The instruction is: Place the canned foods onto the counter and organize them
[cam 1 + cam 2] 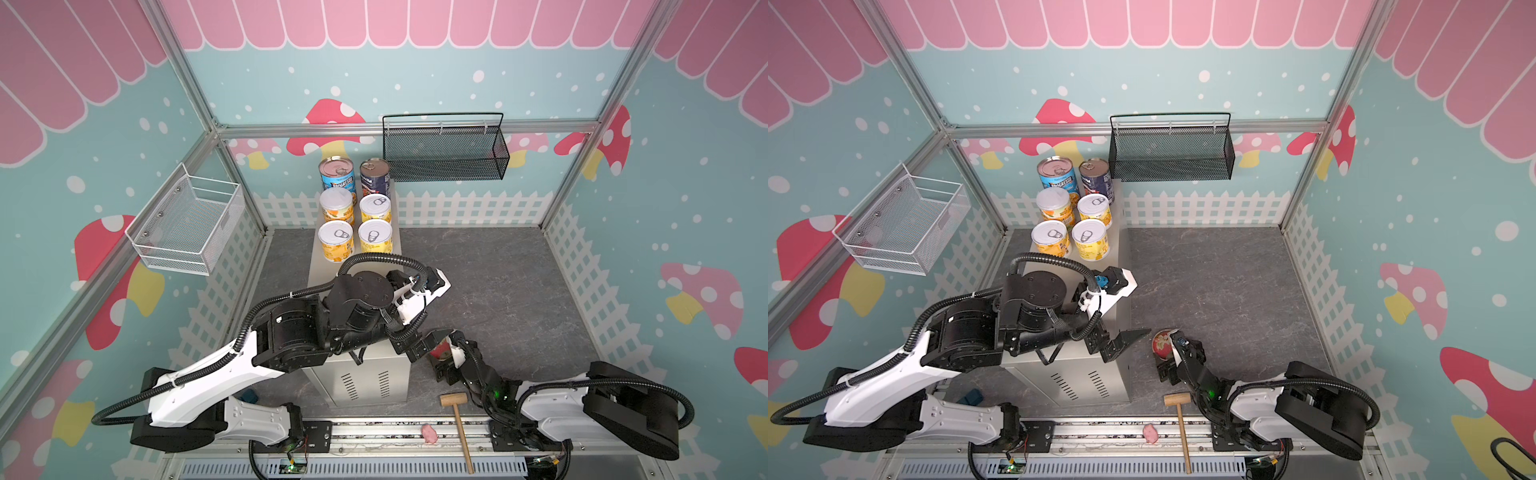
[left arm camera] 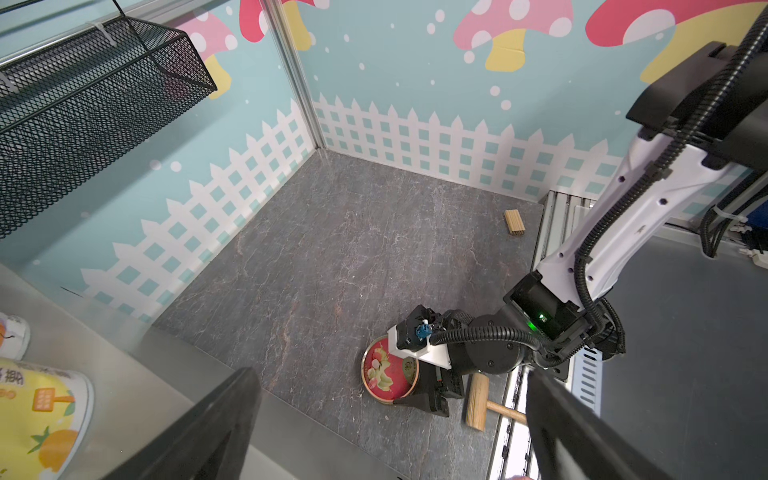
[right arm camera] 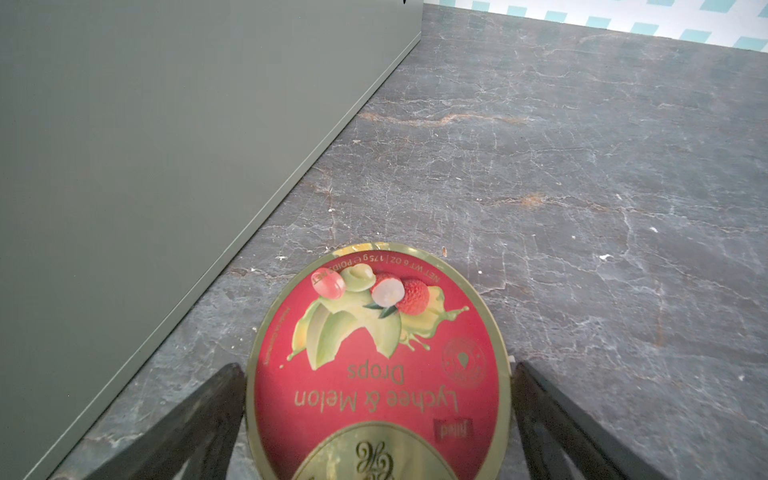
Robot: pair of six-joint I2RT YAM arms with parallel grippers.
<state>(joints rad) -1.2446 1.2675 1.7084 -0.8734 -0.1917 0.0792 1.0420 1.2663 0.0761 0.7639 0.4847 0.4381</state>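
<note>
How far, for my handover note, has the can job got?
Done: the Progresso can, navy can and four yellow cans stand on the counter. In hand: the red-lidded tin lies on the floor beside it, flanked by the open right gripper. Remaining: grip it, lift it onto the counter. The left gripper is open, empty.

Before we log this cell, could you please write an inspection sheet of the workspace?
Surface: dark stone-pattern floor, nothing spilled.
Job's things: Progresso can, navy can and four yellow cans stand paired at the far end of the counter; red-lidded tin lies on the floor beside it.
Clutter: wooden mallet and pink toy at the front rail.
Grippers: left gripper open, empty, above the counter's near edge; right gripper open, jaws astride the tin.
Cables: black conduit along each arm, no snag seen.
Surroundings: black mesh basket, white wire basket on walls, both empty.
</note>
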